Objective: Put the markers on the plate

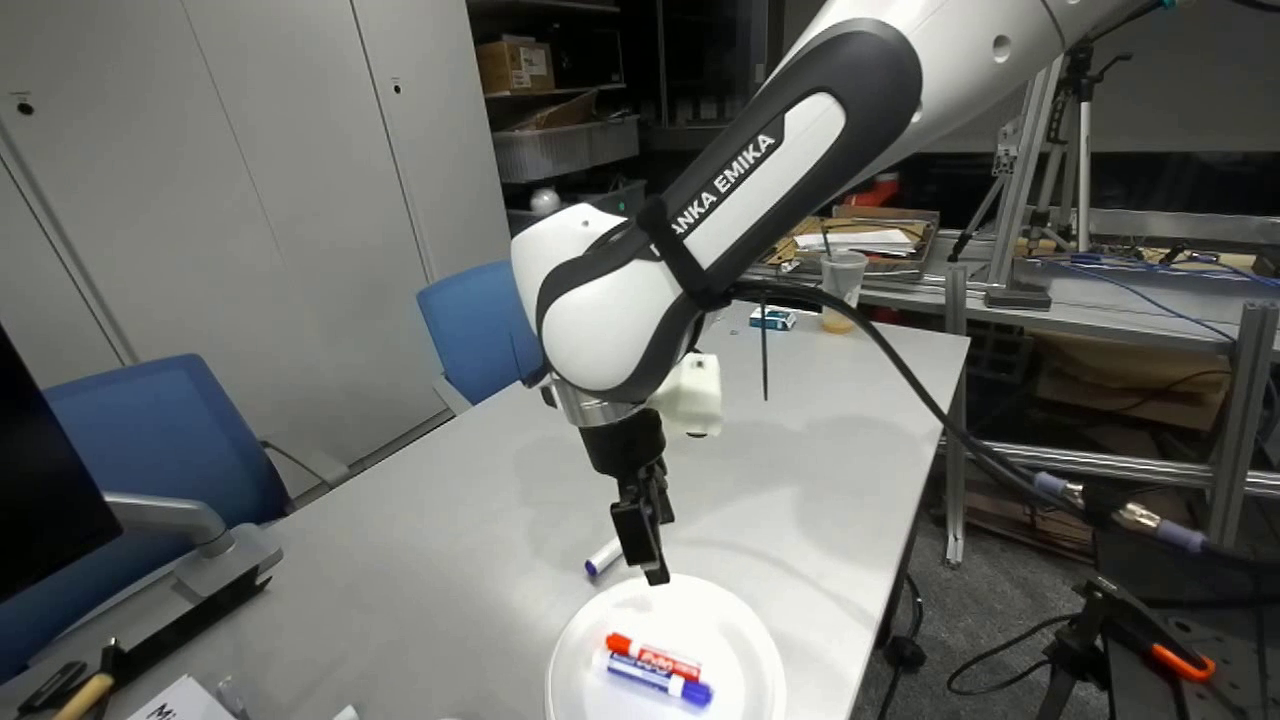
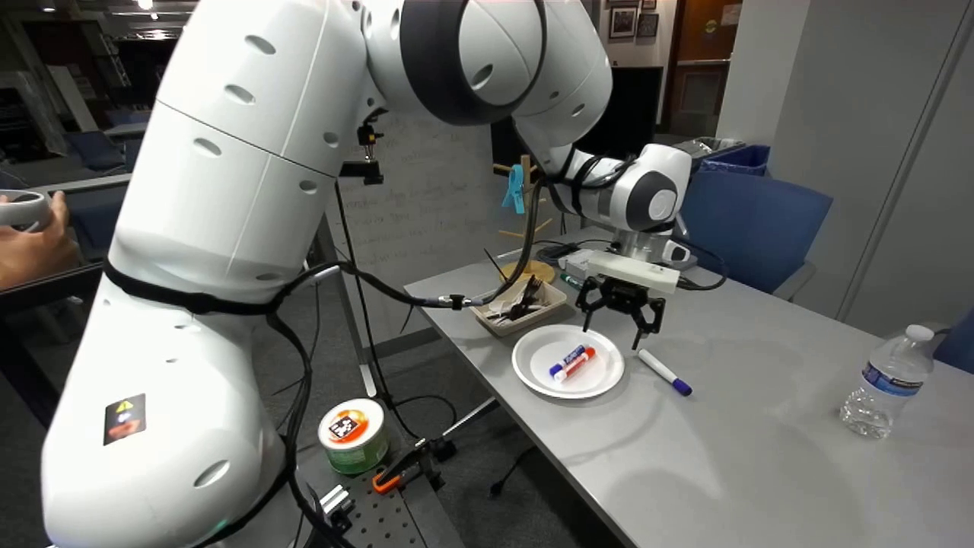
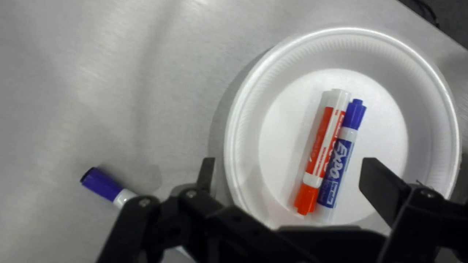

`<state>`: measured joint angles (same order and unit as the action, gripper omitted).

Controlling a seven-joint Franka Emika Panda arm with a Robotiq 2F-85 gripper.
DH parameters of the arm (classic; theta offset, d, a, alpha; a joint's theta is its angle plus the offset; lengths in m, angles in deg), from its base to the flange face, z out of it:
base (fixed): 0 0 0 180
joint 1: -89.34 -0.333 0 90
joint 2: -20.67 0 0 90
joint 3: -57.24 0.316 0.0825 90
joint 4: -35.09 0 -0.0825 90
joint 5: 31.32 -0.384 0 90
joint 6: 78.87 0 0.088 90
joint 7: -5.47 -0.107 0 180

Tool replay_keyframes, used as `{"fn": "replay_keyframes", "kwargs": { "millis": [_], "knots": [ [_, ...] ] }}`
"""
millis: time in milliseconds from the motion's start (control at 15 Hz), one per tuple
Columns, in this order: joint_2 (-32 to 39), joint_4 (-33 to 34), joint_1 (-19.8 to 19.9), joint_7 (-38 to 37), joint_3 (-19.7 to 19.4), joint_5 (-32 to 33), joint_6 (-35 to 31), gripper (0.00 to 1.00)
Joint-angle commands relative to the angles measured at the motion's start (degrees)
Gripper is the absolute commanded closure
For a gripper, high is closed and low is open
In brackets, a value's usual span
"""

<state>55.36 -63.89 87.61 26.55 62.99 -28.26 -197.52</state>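
Jaws spread, grasping nothing: gripper (image 2: 611,338) hovers near the plate (image 3: 384,128)! Red marker (image 3: 322,149), blue marker (image 3: 339,160) aboard; loose marker (image 3: 108,187) at its eight o'clock, wrist view. Height's hard to judge: dropping here could clip the plate, spilling both.

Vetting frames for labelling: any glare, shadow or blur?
Wrist view: shadow beside the plate, glint on the table at top, tool partly out of focus, EXPO readable on the plate's blue marker. Both exterior views: faint, soft shadows on the table.
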Motion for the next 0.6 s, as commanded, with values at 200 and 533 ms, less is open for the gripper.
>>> {"fn": "replay_keyframes", "kwargs": {
  "millis": [200,533],
  "knots": [
    [2.5,5.6,1.5,9.6,0.4,4.6,3.8,0.00],
    [2.9,6.0,1.5,9.8,0.4,4.7,4.0,0.00]
  ]
}}
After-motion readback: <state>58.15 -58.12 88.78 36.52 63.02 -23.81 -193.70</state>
